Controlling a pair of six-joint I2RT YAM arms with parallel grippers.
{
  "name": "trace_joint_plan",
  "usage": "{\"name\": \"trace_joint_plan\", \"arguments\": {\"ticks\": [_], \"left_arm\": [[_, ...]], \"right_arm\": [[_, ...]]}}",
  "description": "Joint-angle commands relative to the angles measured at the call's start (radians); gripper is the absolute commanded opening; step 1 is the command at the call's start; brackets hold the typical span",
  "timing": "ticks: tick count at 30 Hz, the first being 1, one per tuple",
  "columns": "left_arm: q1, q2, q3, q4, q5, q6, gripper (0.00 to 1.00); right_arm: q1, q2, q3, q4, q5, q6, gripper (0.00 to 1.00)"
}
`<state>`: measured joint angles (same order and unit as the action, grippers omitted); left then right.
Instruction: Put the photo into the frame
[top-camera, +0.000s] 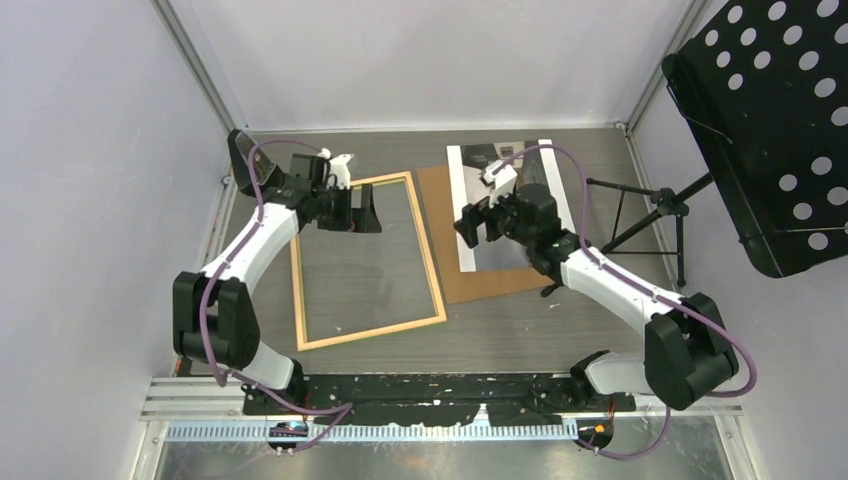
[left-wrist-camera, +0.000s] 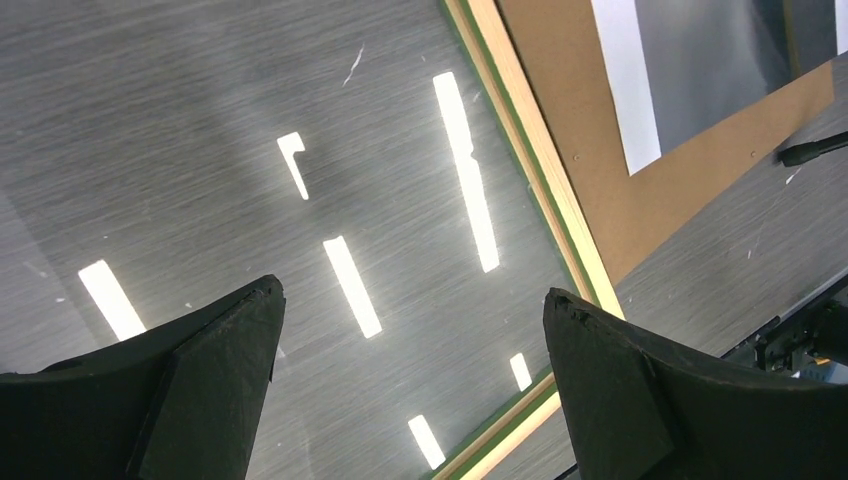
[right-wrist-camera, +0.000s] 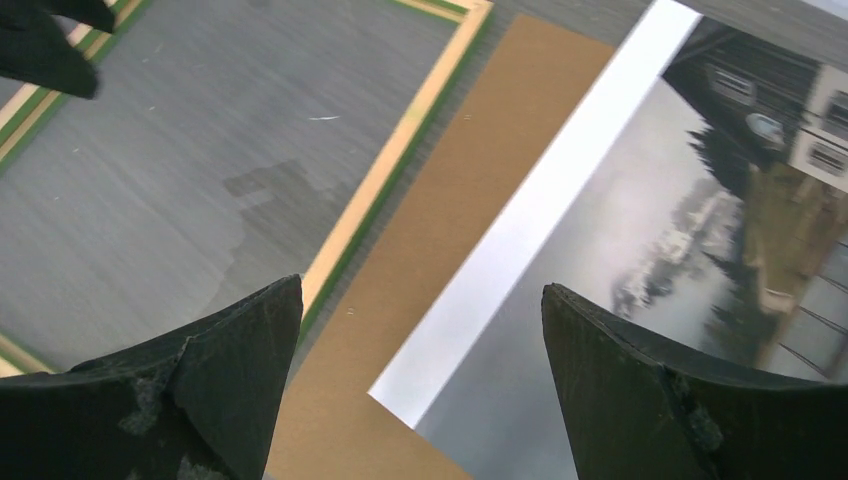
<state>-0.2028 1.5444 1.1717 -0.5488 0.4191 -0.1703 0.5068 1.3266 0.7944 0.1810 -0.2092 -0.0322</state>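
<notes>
So the photo (top-camera: 507, 212) isn't in the frame (top-camera: 432, 262) yet. It's lying flat on the brown board (top-camera: 480, 285) just right of the frame, with its far end poking past the board's back edge. It's a glossy sheet, a grey misty scene with a house at one end and plain white bands down both long sides. In your right wrist view the near corner of one white band sits on the board's matte, fibrous-looking surface.

The frame is a thin rectangle lying flat on the table (top-camera: 520, 330). It shows pale wood on top, with a green strip along the rails in both wrist views. The board's left edge sits right up against the frame's right rail. I can't tell if it overlaps. Inside the frame the surface is shiny and mirrors bright light strips in your left wrist view.

Your right gripper (top-camera: 470, 225) hovers over the photo's left edge, jaws spread wide with nothing between them. Your left gripper (top-camera: 362, 210) hangs over the frame's far end, also wide open and empty. The fingers are black wedges with rough, scuffed edges.

The tabletop is grey with a brushed grain. Off to the right there's a black perforated panel (top-camera: 770, 120) on a tripod (top-camera: 650, 215).
</notes>
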Motion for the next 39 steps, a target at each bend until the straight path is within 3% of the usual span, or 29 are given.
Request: {"name": "trace_joint_plan", "arguments": {"ticks": [1, 18, 39], "left_arm": [[-0.003, -0.097, -0.02, 0.046, -0.018, 0.053, 1.0], [-0.002, -0.343, -0.142, 0.157, 0.019, 0.141, 1.0], [-0.003, -0.395, -0.187, 0.182, 0.019, 0.13, 0.99]], "right_arm": [[-0.056, -0.073, 0.046, -0.022, 0.03, 0.0, 0.95], [-0.248, -0.154, 0.097, -0.106, 0.189, -0.028, 0.96], [-0.369, 0.14, 0.314, -0.272, 0.296, 0.005, 0.96]]}}
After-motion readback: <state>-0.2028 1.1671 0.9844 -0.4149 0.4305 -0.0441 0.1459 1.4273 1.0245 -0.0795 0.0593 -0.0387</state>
